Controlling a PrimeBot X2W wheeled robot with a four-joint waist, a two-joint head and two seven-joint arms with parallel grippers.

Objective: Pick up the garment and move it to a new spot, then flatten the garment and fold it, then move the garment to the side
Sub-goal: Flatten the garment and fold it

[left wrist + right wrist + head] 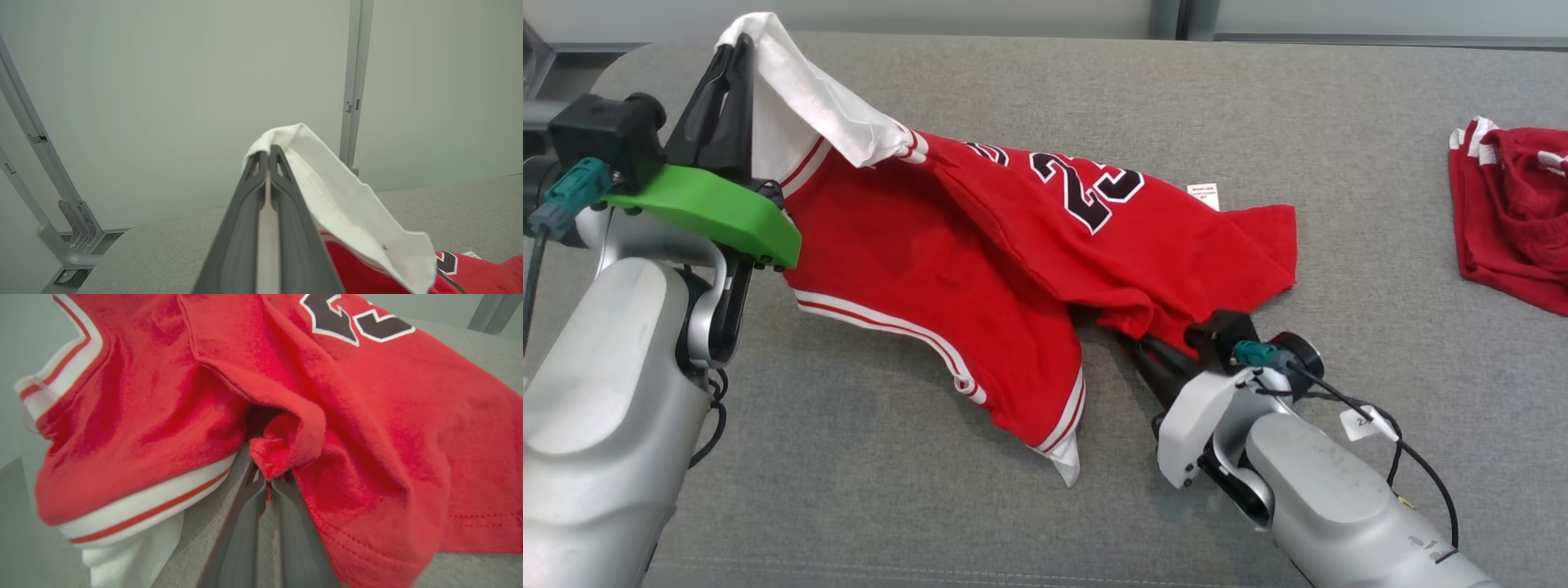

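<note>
Now my left gripper (pixel 267 155) is clamped tight on the white edge of the garment (pixel 980 269), holding it above the grey surface (pixel 1339 122). My right gripper (pixel 267 482) is pinched closed on a red fold at its near side, and the rest lies crumpled between them.

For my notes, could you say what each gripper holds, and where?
The jersey: left gripper on its white edge, right gripper on a red fold.
</note>
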